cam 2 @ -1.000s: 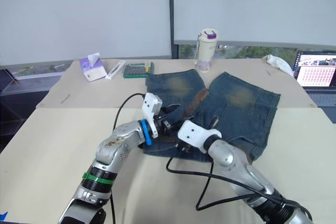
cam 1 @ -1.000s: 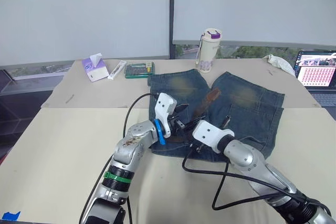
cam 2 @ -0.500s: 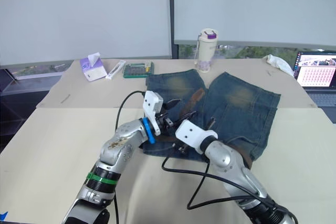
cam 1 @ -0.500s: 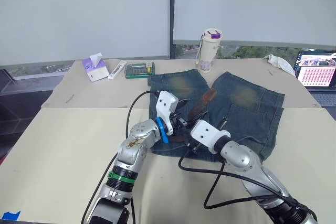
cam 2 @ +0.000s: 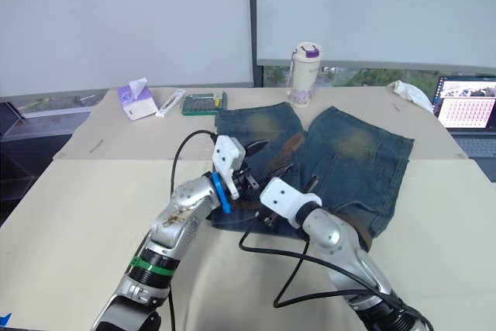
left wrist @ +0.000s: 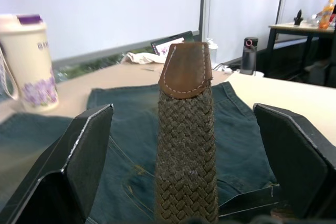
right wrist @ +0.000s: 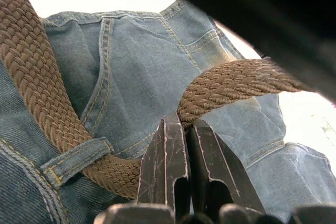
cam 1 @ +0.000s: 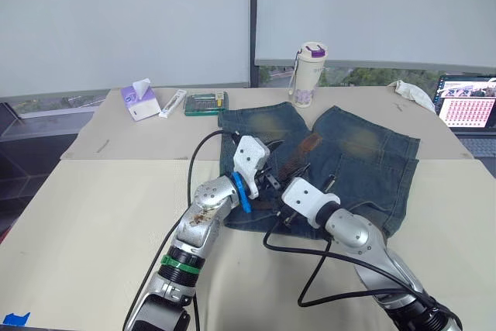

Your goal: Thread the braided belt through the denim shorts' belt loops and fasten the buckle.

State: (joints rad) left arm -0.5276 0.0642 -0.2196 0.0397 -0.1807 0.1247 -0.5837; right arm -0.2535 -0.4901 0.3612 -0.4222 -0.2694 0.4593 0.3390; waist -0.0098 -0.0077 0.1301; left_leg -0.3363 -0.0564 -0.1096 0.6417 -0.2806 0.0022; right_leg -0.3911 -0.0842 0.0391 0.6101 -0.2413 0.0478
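Beige tabletop [cam 1: 93, 215] runs under white window blinds, with the denim shorts [cam 1: 364, 160] spread flat near its middle, legs toward the far edge and waistband toward the near edge. Both arms meet over the waistband's left part. The left gripper [left wrist: 184, 145] has its two black fingers [left wrist: 86, 156] spread wide, and the braided belt [left wrist: 185, 145] rises between them without touching either, its brown leather tip pointing toward the far edge. The right gripper [right wrist: 185, 145] has its fingers pressed together, pinching the belt where it bends; from there the strap curves down and passes under one of the belt loops [right wrist: 73, 161] on the waistband. Behind the shorts, near the far edge, stands a white tumbler with a purple lid [cam 1: 308, 74]. Toward the far left corner lie a purple tissue pack [cam 1: 139, 101], a white tube [cam 1: 173, 103] and a green case [cam 1: 205, 103]. An open laptop [cam 1: 467, 106] sits at the right edge, a crumpled white cloth [cam 1: 413, 94] just beside it.
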